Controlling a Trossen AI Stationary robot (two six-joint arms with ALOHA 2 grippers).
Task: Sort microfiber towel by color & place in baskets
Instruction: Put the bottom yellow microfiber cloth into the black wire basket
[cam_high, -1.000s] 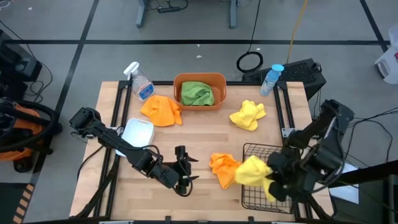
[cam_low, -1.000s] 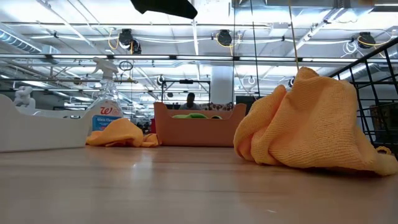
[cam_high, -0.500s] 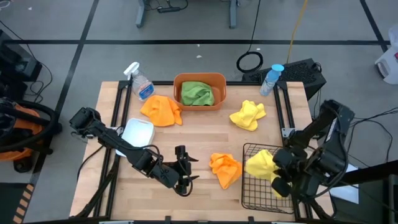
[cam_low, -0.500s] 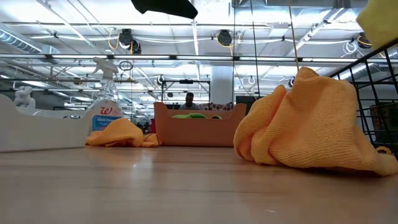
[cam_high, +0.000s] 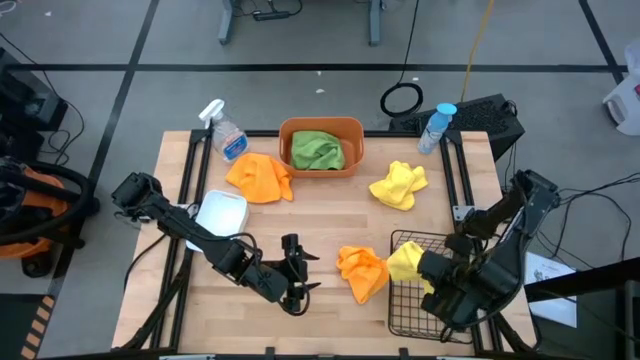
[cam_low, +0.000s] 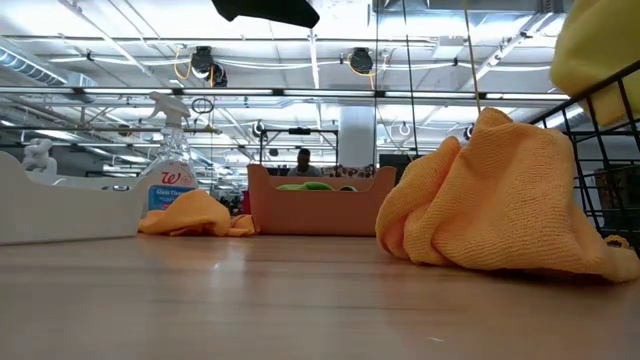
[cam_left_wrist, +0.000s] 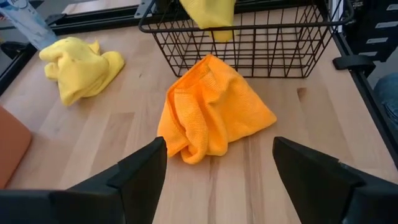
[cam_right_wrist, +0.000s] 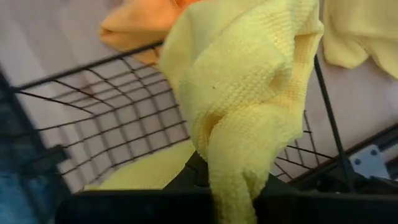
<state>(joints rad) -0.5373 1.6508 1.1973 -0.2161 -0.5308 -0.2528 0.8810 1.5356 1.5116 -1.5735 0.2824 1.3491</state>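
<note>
My right gripper (cam_high: 427, 272) is shut on a yellow towel (cam_high: 405, 262) above the left side of the black wire basket (cam_high: 430, 310). An orange towel (cam_high: 362, 271) lies in a heap on the table just left of that basket. My left gripper (cam_high: 296, 277) is open near the front edge, facing the orange towel (cam_left_wrist: 211, 112) with nothing between its fingers. A second orange towel (cam_high: 260, 177) and a second yellow towel (cam_high: 398, 185) lie farther back. The orange tub (cam_high: 345, 128) holds a green towel (cam_high: 318, 150). The white bin (cam_high: 222, 212) stands at the left. My right gripper holds the yellow towel by a bunched fold (cam_right_wrist: 231, 163), coming from above and pointing steeply down. The cloth drapes over the fingers and hides them. The towel is off the table, and its lower end (cam_left_wrist: 211, 15) hangs slack at the basket's left rim.
Two bottles stand at the back, one at the far left (cam_high: 225, 130) and one at the far right (cam_high: 437, 125). Bare wood lies between the white bin and the middle orange towel.
My right gripper has sunk toward the black basket and tipped more steeply down, still shut on the yellow towel. The towel, spread over the basket's left wall a second ago, now hangs lower and more gathered at that rim.
</note>
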